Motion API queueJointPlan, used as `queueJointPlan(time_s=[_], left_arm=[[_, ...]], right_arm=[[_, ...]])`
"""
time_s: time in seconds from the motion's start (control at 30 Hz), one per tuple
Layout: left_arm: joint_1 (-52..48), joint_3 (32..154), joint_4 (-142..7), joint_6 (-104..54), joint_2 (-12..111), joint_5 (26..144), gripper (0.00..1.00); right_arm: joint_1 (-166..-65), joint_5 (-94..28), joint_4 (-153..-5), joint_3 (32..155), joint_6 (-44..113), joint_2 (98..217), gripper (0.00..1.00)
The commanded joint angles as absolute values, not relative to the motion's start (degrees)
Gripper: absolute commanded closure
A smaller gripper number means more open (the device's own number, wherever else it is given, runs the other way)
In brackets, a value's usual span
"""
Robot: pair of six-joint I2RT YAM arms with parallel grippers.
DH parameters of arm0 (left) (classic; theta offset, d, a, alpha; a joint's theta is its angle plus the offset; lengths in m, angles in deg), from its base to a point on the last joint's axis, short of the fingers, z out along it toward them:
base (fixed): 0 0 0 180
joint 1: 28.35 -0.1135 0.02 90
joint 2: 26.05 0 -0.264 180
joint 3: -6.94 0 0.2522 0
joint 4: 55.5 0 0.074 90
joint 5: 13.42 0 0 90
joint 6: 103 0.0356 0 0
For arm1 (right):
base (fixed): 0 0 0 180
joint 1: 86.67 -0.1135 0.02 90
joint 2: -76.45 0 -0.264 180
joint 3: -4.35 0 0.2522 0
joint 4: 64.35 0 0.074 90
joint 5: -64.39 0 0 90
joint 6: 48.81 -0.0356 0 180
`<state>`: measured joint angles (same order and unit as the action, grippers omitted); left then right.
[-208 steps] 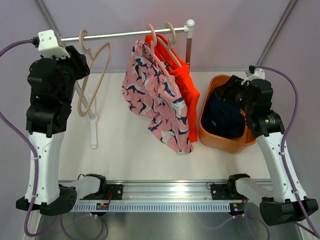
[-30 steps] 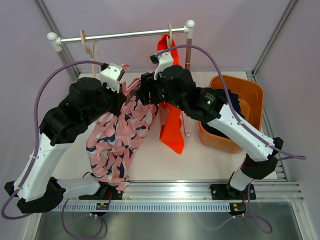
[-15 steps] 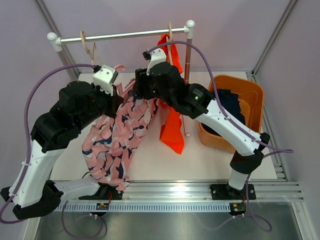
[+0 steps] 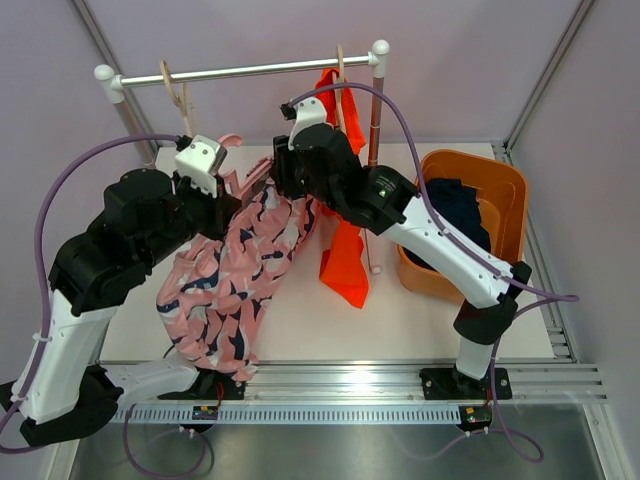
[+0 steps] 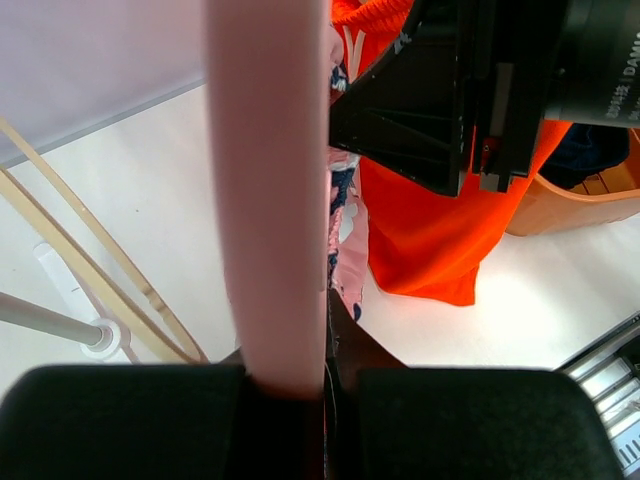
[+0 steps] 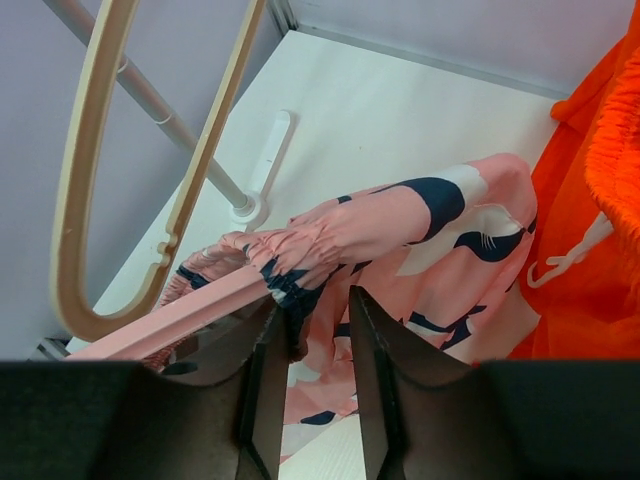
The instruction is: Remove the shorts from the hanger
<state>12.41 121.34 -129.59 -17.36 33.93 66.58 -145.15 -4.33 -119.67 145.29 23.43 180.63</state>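
Observation:
My left gripper (image 4: 232,182) is shut on the bar of a pink hanger (image 5: 268,180), off the rail and high over the table. The pink patterned shorts (image 4: 240,270) hang from it, trailing toward the front edge. My right gripper (image 6: 315,310) is open, its fingers either side of the gathered waistband of those shorts (image 6: 330,240), next to the hanger bar (image 6: 170,320). In the top view the right gripper (image 4: 272,178) sits just right of the left one. The orange shorts (image 4: 345,250) hang from a hanger on the rail (image 4: 260,68). The navy shorts (image 4: 455,210) lie in the basket.
An orange basket (image 4: 500,175) stands at the right. An empty wooden hanger (image 4: 180,90) hangs at the rail's left end and shows close in the right wrist view (image 6: 90,180). The rail's posts stand at the back of the table.
Both grippers have moved slightly left together with the pink hanger and shorts over the last second. The right gripper has stayed at the waistband.

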Motion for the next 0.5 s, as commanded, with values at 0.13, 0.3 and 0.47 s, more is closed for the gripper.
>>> queueJointPlan(time_s=[0.13, 0.3, 0.47], left_arm=[[12.3, 122.2, -127.9, -17.0, 32.2, 69.9, 1.00], [12.3, 121.7, -127.9, -17.7, 30.7, 71.0, 1.00], [12.3, 122.0, -128.0, -18.0, 29.2, 73.3, 1.00]], right_arm=[[-141.5, -2.3, -118.4, 150.9, 23.7, 181.7, 0.83], [-136.6, -2.6, -120.5, 151.7, 22.7, 181.2, 0.96], [-132.5, -2.5, -121.4, 152.3, 22.7, 181.4, 1.00]])
